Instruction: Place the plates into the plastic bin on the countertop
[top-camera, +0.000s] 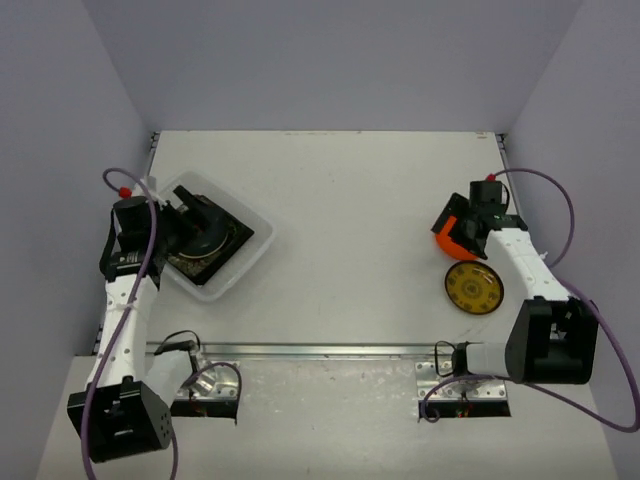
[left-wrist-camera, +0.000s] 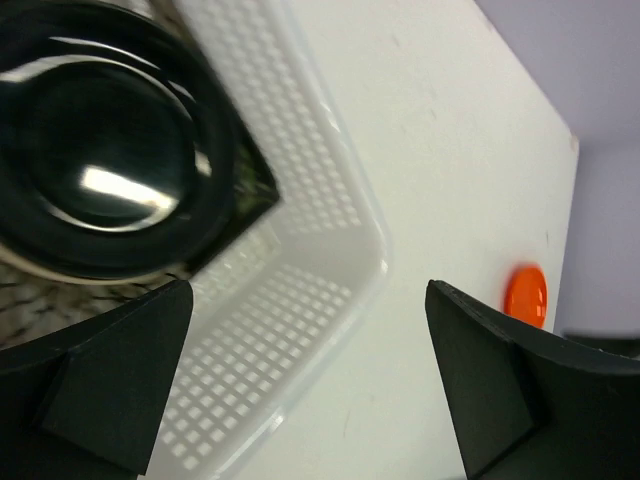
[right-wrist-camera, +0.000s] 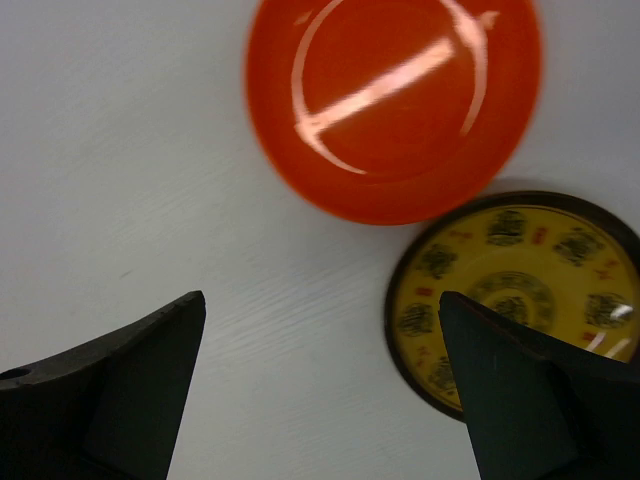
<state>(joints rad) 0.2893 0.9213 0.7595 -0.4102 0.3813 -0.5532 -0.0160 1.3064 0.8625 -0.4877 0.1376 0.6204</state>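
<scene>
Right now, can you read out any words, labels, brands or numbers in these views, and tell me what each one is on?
No text here can be read.
On the yellow plate: dark medallions and small red marks, possibly characters, too blurred to read.
On the orange plate, plastic bin and countertop: no markings visible.

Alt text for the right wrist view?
An orange round plate lies on the white countertop, with a yellow dark-rimmed plate just beside it at lower right. The right tool is open and empty, its fingers at the bottom corners.
</scene>
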